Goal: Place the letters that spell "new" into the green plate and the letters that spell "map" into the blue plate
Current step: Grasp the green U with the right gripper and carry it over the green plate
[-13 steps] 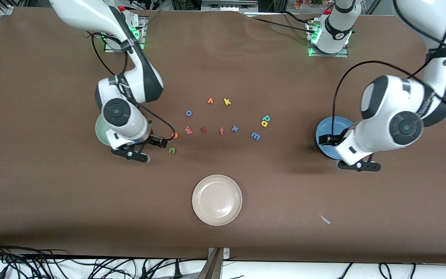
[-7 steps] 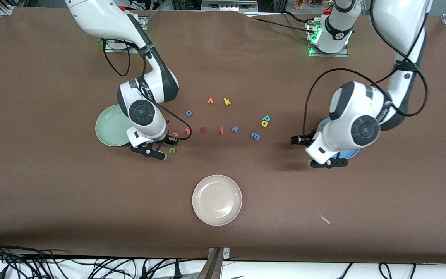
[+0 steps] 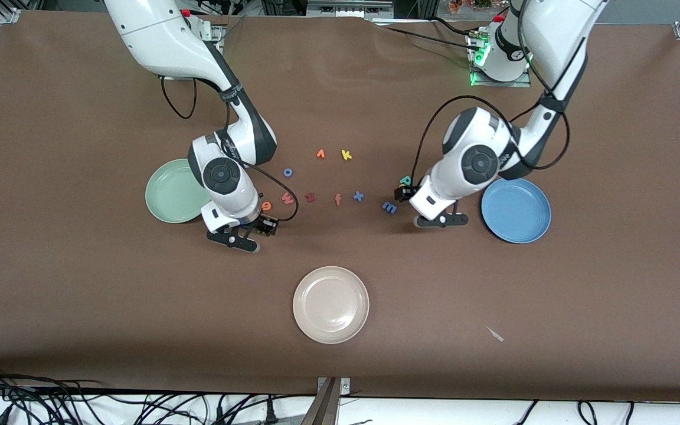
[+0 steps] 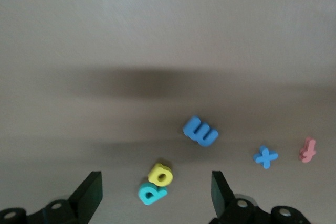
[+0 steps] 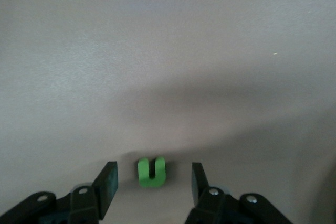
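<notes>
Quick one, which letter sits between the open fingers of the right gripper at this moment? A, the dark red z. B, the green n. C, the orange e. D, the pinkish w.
B: the right wrist view shows the green n lying on the table between the spread fingers of the right gripper, not yet clamped.

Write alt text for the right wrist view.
The right gripper is open just above the brown table, its fingers on either side of a small green n that lies flat. Nothing else is in view.
</notes>
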